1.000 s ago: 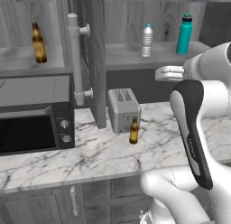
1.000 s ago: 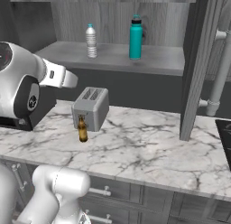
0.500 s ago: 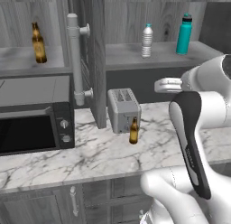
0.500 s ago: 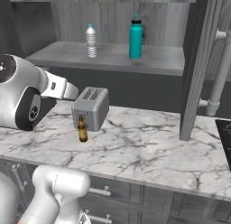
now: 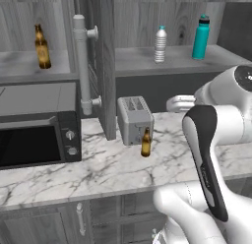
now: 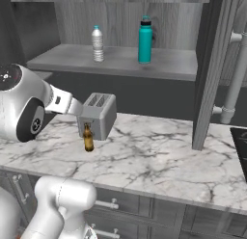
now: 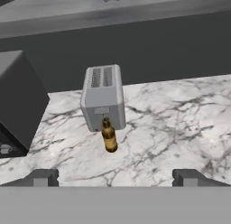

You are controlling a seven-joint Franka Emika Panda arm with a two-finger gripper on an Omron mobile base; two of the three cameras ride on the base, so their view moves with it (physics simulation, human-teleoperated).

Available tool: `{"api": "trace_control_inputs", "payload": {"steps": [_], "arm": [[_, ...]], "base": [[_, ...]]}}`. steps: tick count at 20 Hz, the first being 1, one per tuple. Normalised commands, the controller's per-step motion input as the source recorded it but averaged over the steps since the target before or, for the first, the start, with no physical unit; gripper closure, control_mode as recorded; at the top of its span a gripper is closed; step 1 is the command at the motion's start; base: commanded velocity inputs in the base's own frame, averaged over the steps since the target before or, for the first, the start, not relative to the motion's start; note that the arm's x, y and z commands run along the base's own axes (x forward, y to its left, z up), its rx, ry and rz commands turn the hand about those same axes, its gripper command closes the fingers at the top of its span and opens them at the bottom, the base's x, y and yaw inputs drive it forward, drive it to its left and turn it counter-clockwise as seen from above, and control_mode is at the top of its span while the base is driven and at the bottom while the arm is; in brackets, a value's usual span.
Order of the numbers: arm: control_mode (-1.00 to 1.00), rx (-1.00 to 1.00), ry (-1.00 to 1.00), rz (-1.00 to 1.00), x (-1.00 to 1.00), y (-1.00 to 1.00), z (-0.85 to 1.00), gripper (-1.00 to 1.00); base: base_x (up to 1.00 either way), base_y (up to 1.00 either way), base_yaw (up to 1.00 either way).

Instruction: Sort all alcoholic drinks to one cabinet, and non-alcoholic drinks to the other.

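Observation:
One amber beer bottle (image 5: 145, 142) (image 6: 88, 138) (image 7: 108, 136) stands on the marble counter right in front of the toaster. A second beer bottle (image 5: 42, 46) stands on the left cabinet's shelf (image 5: 19, 73). The clear ribbed water bottle (image 5: 160, 44) (image 6: 98, 43) and the teal flask (image 5: 201, 37) (image 6: 145, 40) stand on the right cabinet's shelf (image 5: 172, 65). My gripper (image 7: 116, 178) is open with nothing between its fingers. It hovers above the counter, back from the bottle by the toaster and facing it. My hand (image 5: 178, 103) is right of the toaster.
The silver toaster (image 5: 134, 119) (image 6: 99, 115) (image 7: 103, 96) sits mid-counter. A black microwave (image 5: 34, 125) stands at the left. An open cabinet door (image 5: 101, 56) with its pale bar handle (image 5: 82, 66) juts out between the two cabinets. Marble counter (image 6: 159, 161) stretches right.
My hand has dropped from shelf height toward the counter, and the elbow has come down with it. The bottles and flask have not moved.

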Motion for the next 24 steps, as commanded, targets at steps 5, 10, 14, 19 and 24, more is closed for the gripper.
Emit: {"api": "trace_control_inputs", "payload": {"steps": [5, 10, 14, 19, 24], "arm": [[-1.00, 0.00, 0.11, 0.00, -0.03, 0.05, -0.23, -1.00], [-1.00, 0.00, 0.08, 0.01, 0.00, 0.02, -0.28, -1.00], [-1.00, 0.00, 0.03, 0.03, 0.00, 0.00, -0.31, -1.00], [-1.00, -0.05, 0.00, 0.02, 0.00, 0.00, -0.34, -1.00], [-1.00, -0.06, 0.00, 0.02, 0.00, 0.03, -0.38, -1.00]], "base": [[0.00, 0.00, 0.00], [0.00, 0.00, 0.00], [0.00, 0.00, 0.00], [0.00, 0.00, 0.00], [0.00, 0.00, 0.00]]}}
